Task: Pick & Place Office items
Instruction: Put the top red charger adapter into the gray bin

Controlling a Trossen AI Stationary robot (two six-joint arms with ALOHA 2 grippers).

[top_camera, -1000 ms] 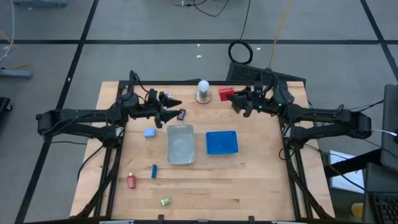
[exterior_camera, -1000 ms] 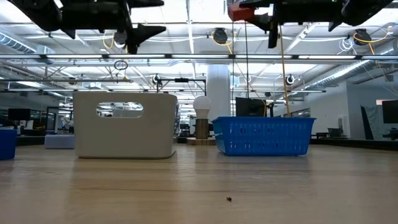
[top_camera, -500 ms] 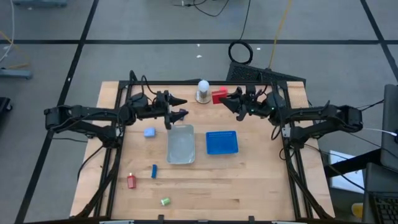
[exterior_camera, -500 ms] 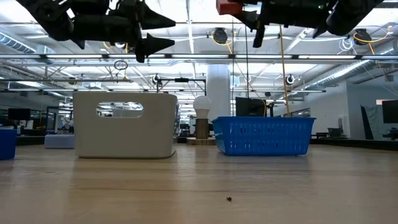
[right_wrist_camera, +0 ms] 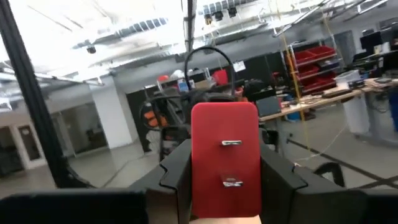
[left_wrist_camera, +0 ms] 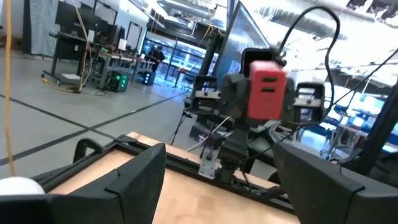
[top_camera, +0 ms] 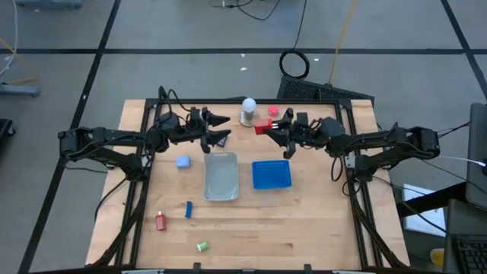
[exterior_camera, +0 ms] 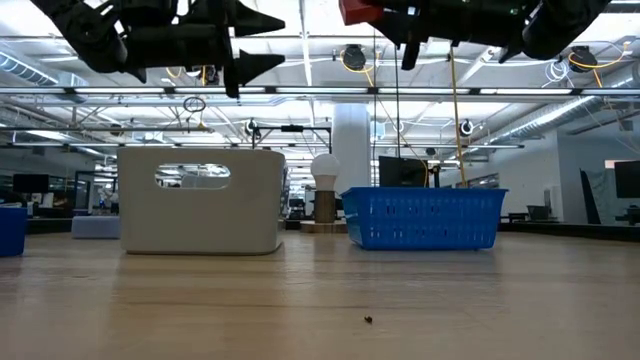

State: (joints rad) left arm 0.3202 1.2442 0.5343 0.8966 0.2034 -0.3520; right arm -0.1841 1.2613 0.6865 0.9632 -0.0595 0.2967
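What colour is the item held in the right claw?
Red, clearest in the right wrist view.

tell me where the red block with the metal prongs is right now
The red block is held in the right end effector, raised off the table near its far edge in the high view, between the white ball on its base and the blue basket.
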